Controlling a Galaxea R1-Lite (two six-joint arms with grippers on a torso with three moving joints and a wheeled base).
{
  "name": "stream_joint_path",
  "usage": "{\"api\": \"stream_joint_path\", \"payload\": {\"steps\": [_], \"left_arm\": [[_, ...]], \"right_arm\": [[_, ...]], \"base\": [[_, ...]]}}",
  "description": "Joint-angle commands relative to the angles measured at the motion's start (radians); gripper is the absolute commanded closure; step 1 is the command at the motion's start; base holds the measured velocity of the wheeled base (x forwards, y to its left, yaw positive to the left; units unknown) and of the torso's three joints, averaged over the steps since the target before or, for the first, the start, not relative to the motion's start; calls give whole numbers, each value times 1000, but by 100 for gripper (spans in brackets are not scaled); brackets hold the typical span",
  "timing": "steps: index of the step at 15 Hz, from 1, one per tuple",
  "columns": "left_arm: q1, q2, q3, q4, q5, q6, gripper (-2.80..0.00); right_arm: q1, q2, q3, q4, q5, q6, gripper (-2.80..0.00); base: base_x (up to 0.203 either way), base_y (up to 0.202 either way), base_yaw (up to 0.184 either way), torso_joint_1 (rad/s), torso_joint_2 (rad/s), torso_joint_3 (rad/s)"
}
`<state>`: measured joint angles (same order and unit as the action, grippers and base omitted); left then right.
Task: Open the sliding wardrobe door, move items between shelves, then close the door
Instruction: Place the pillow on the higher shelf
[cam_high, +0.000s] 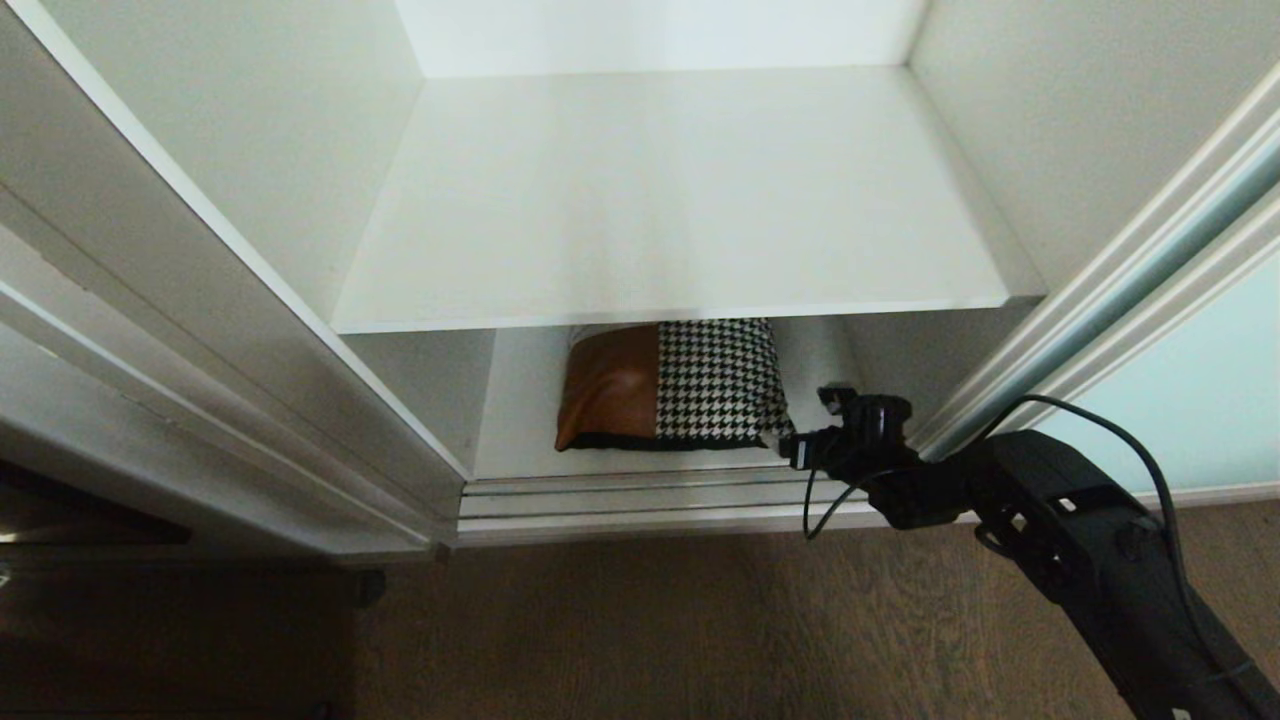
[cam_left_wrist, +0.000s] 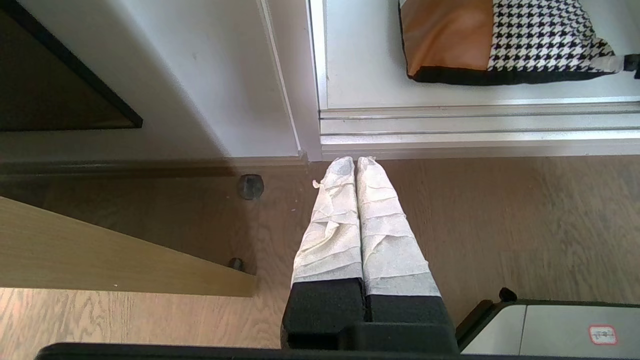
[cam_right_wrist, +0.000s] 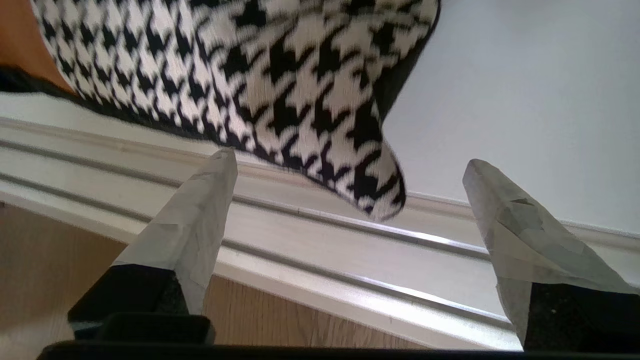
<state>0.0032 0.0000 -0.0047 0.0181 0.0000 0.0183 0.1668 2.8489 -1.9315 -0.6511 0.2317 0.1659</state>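
The sliding wardrobe door (cam_high: 1190, 400), pale aqua glass in a silvery frame, stands slid aside on the right, so the compartment is open. The cushion (cam_high: 670, 385), houndstooth with a tan-orange patch, lies flat on the lowest shelf (cam_high: 520, 400), under a bare upper shelf (cam_high: 680, 200). My right gripper (cam_high: 808, 422) hovers low at the cushion's front right corner. In the right wrist view that gripper (cam_right_wrist: 351, 157) is open, and the cushion's corner (cam_right_wrist: 300, 75) pokes out over the door track between its fingers (cam_right_wrist: 200, 215), untouched. My left gripper (cam_left_wrist: 356, 160) is shut and empty over the floor; its view also shows the cushion (cam_left_wrist: 500, 40).
Aluminium door tracks (cam_high: 640, 495) run along the wardrobe's front edge. The white side panel (cam_high: 250, 330) bounds the opening on the left. Wooden floor (cam_high: 700, 620) lies in front. A light wooden board (cam_left_wrist: 100, 255) and a round door stop (cam_left_wrist: 250, 186) are on the floor near the left arm.
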Motion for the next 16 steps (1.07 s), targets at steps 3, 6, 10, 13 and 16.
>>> {"api": "stream_joint_path", "payload": {"steps": [3,6,10,13,16], "left_arm": [[0,2,0,-1,0,0,0],[0,2,0,0,0,0,0],[1,2,0,0,0,1,0],[1,2,0,0,0,1,0],[0,2,0,0,0,2,0]], "right_arm": [[0,-3,0,-19,1,6,-280],[0,4,0,-18,0,7,-280],[2,10,0,-7,0,24,-280],[8,13,-1,18,0,37,0],[8,21,-1,14,5,38,0]], "base": [[0,0,0,0,0,0],[0,0,0,0,0,0],[0,0,0,0,0,0],[0,0,0,0,0,0],[0,0,0,0,0,0]]}}
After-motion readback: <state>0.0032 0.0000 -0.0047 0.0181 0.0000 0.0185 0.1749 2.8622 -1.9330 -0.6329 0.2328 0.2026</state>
